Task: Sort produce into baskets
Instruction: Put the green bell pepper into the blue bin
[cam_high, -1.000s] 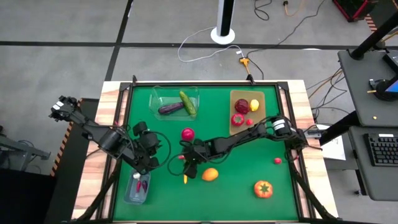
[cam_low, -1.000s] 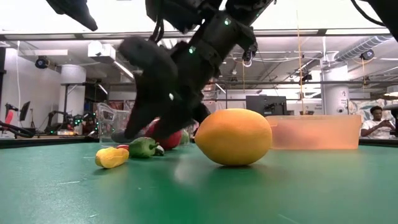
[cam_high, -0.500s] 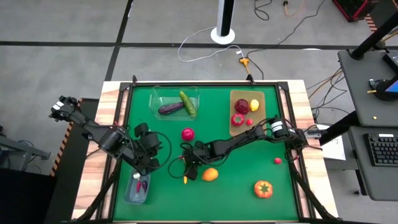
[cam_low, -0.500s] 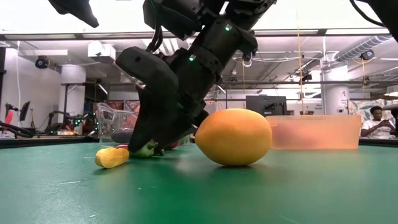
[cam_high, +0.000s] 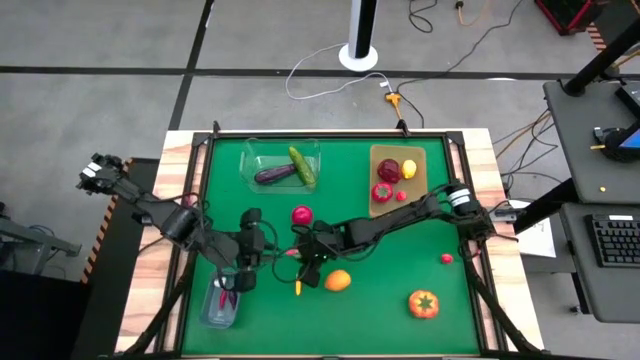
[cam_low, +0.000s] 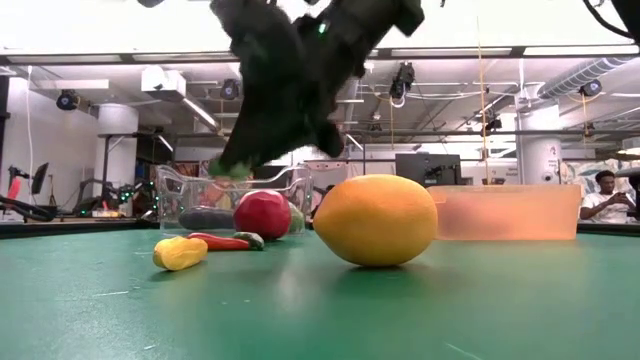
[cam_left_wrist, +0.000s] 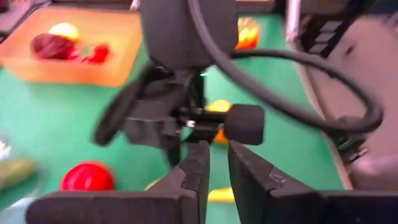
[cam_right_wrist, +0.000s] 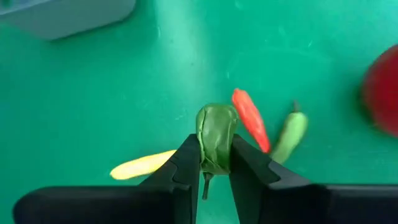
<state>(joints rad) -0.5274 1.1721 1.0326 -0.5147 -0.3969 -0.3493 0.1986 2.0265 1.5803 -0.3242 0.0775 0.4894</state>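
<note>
Starting at the table's left, the bluish-grey tub (cam_high: 221, 303) holds three small pieces, one white, one red and one purple, too small to name. The left gripper (cam_high: 247, 272) hangs just beside that tub's far end; in its wrist view its fingers (cam_left_wrist: 197, 169) stand nearly together with nothing between them. Farther back, the clear tub (cam_high: 283, 165) contains two items, a purple eggplant (cam_high: 273, 174) and a green cucumber (cam_high: 302, 165). A red round fruit (cam_high: 302, 215) lies on the green mat (cam_high: 400, 320) near the middle. The right gripper (cam_high: 305, 262) is raised off the mat, its jaws clamped on a small green pepper (cam_right_wrist: 215, 138). Beneath it lie three chillies: one yellow (cam_right_wrist: 144, 165), one red (cam_right_wrist: 249, 118), one green (cam_right_wrist: 289, 134). An orange fruit (cam_high: 338, 280) sits just beside them. The orange plastic bin carries four pieces, dark red, yellow and two red; their kinds are hard to make out. Rightmost, a tomato (cam_high: 424, 302) and a tiny red fruit (cam_high: 446, 258) rest on the mat. In the low view the arm is cut off at the top.
</note>
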